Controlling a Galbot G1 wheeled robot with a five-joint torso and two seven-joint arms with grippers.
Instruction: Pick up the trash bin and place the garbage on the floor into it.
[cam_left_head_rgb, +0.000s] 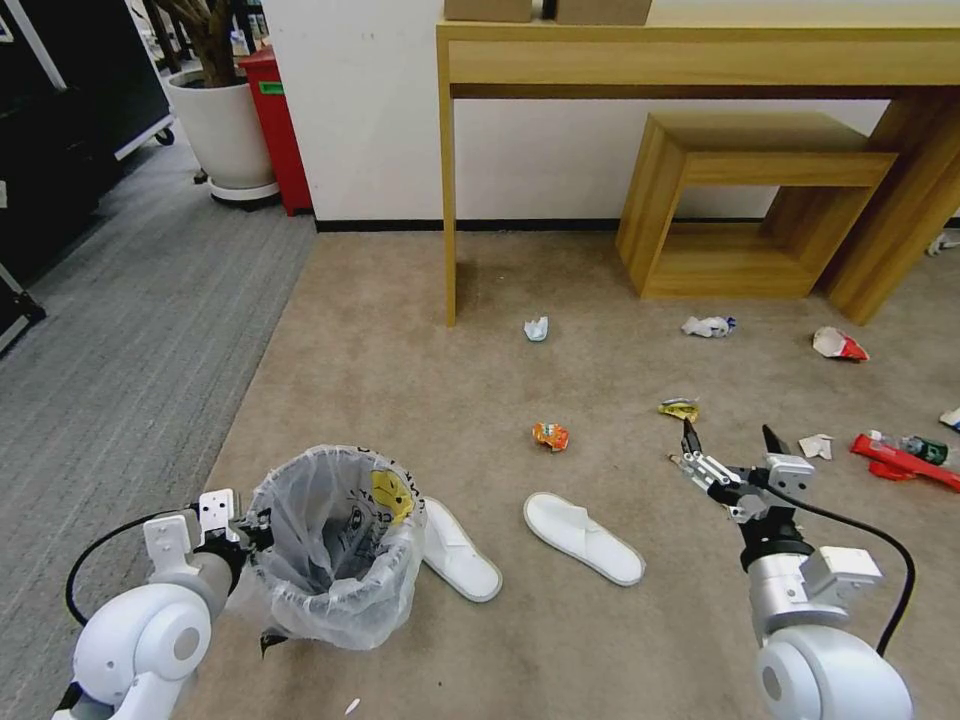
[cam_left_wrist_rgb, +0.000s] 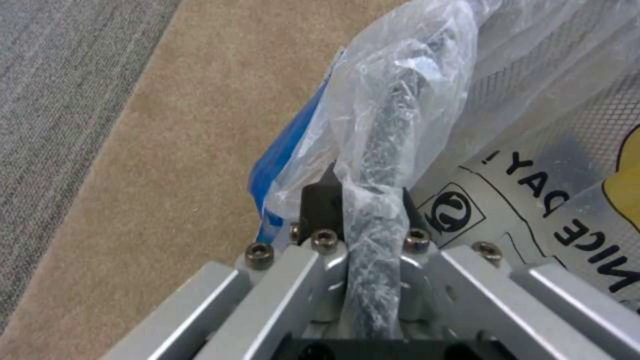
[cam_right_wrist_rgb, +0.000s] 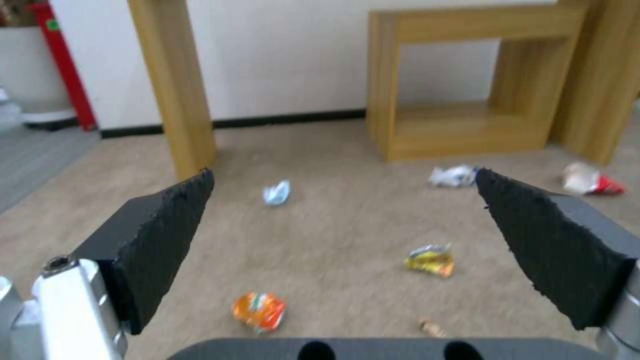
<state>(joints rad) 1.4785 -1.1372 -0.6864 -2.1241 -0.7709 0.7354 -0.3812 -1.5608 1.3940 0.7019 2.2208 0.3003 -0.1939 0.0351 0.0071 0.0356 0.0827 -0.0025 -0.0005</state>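
The left gripper (cam_left_head_rgb: 245, 525) is clamped on the rim of the bin (cam_left_head_rgb: 330, 545), jaws closed over wire and crinkled bag (cam_left_wrist_rgb: 393, 115); the bin sits at the edge of the beige carpet (cam_left_head_rgb: 400, 370), a slipper (cam_left_head_rgb: 458, 550) touching its right side; the hold takes in slick plastic, so the rim could slide out or the bin tilt when lifted. The second slipper (cam_left_head_rgb: 582, 537) lies further right, apart; beyond it an orange wrapper (cam_left_head_rgb: 550, 436) and a yellow one (cam_left_head_rgb: 679, 408). The right gripper (cam_left_head_rgb: 728, 440) hangs wide open and empty above the carpet near the yellow wrapper; closing on flat foil it may pinch carpet or push the wrapper away.
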